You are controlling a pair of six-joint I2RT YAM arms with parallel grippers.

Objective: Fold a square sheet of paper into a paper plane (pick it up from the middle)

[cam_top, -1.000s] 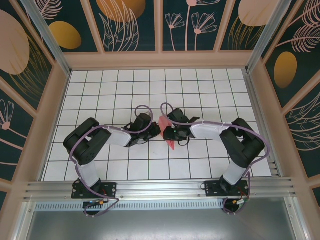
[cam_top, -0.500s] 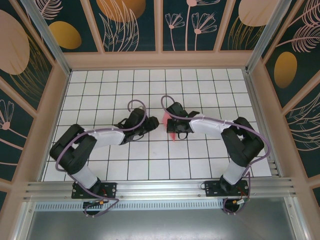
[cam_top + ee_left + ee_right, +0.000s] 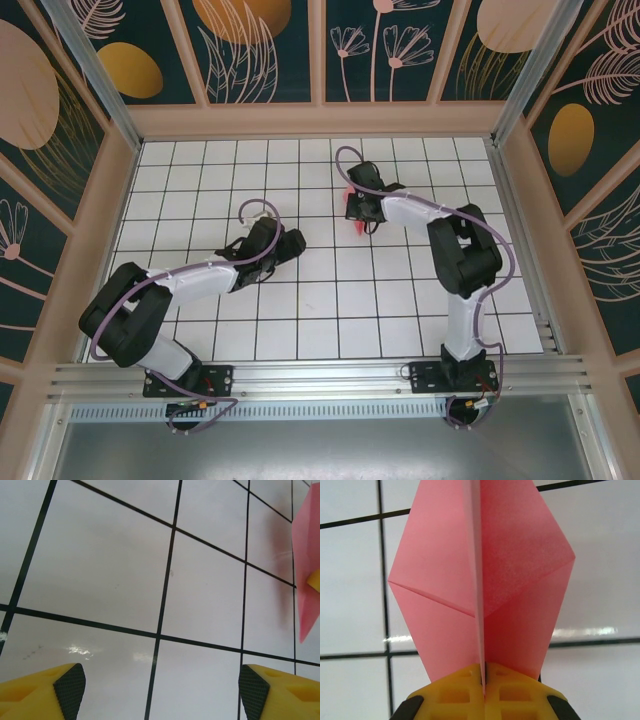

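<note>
The square sheet of paper is now a folded pink paper plane (image 3: 485,580) with a centre crease and two wings spread to either side. My right gripper (image 3: 483,680) is shut on its centre fold, and the plane sticks out ahead of the yellow fingers. From above, the right gripper (image 3: 362,206) hangs over the far middle of the table, with pink of the paper plane (image 3: 357,229) showing beside it. My left gripper (image 3: 160,685) is open over bare tiles with nothing between its pads. The paper plane (image 3: 307,555) lies at its far right. From above, the left gripper (image 3: 290,243) is left of centre.
The table (image 3: 200,190) is a white grid of tiles, ringed by a wooden frame and patterned walls (image 3: 260,50). A metal rail (image 3: 320,375) runs along the near edge by both arm bases. A yellow fingertip (image 3: 314,580) of the right gripper shows against the plane.
My left gripper has opened, let go of the paper and drawn back to the left. My right gripper has shut on the plane and carried it toward the far side of the table.
</note>
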